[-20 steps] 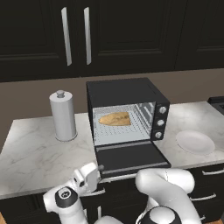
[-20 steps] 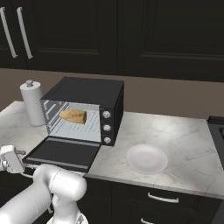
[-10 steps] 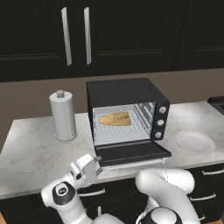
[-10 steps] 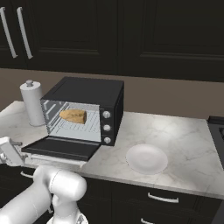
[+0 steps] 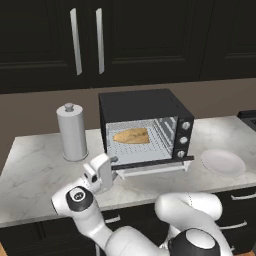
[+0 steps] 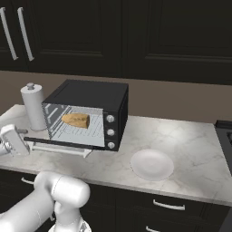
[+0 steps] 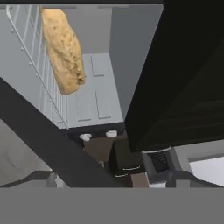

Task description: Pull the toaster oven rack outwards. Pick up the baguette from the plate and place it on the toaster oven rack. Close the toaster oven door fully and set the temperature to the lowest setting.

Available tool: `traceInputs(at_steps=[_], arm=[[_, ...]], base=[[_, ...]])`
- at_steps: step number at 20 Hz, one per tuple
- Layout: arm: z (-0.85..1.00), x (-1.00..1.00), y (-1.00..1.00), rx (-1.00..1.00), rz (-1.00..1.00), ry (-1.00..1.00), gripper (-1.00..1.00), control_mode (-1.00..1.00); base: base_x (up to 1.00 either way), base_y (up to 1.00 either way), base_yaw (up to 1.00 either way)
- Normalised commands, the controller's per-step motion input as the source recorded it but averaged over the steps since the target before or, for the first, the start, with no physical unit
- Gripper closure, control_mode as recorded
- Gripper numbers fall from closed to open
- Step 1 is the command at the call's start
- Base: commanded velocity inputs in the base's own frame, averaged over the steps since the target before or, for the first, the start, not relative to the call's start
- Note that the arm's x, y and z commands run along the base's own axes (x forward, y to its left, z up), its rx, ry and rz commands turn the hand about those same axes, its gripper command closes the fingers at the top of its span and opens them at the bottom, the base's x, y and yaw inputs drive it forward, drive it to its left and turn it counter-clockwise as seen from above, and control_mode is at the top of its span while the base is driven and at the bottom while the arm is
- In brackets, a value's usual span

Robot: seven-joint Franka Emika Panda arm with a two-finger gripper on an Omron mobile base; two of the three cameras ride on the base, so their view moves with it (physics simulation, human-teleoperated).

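The black toaster oven [image 5: 142, 107] [image 6: 93, 97] stands mid-counter, three silver knobs [image 5: 183, 140] [image 6: 110, 132] on its right front. Inside, the baguette [image 5: 131, 135] [image 6: 76, 120] [image 7: 63, 48] lies on the wire rack [image 5: 159, 141] [image 6: 79, 132] [image 7: 26, 57]. The oven door [image 5: 150, 165] [image 6: 59, 144] is partly raised, seen almost edge-on. My gripper [image 5: 111, 168] [image 6: 22, 141] is open at the door's left end, beside its edge and under it. In the hand view the door's edge crosses as a dark diagonal bar. The white plate [image 5: 223, 162] [image 6: 152, 164] to the right holds nothing.
A white cylindrical canister [image 5: 72, 131] [image 6: 34, 106] stands left of the oven, close behind my hand. Dark cabinets hang above. The marble counter [image 5: 35, 170] ends just in front of the door, and a stove corner [image 5: 249, 116] sits far right.
The oven door has swung up from lying flat and open to partly raised. My gripper has risen with it at the door's left end, still open.
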Motion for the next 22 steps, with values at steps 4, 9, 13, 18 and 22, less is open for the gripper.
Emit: traceInputs(at_steps=[4, 9, 13, 18, 22], arm=[[0.46, 0.54, -0.4, 0.0, 0.2, 0.04, -1.0, -1.0], [0.37, 0.47, -0.37, 0.0, 0.26, 0.04, -1.0, -1.0], [0.3, 0.42, -0.35, 0.0, 0.34, 0.03, -1.0, -1.0], [0.03, 0.13, -0.17, -0.02, 0.43, 0.04, -1.0, -1.0], [0.04, 0.23, -0.24, -0.03, 0.48, 0.04, -1.0, -1.0]], base=[[0.0, 0.0, 0.0], [0.0, 0.0, 0.0], [0.0, 0.0, 0.0], [0.0, 0.0, 0.0], [0.0, 0.0, 0.0]])
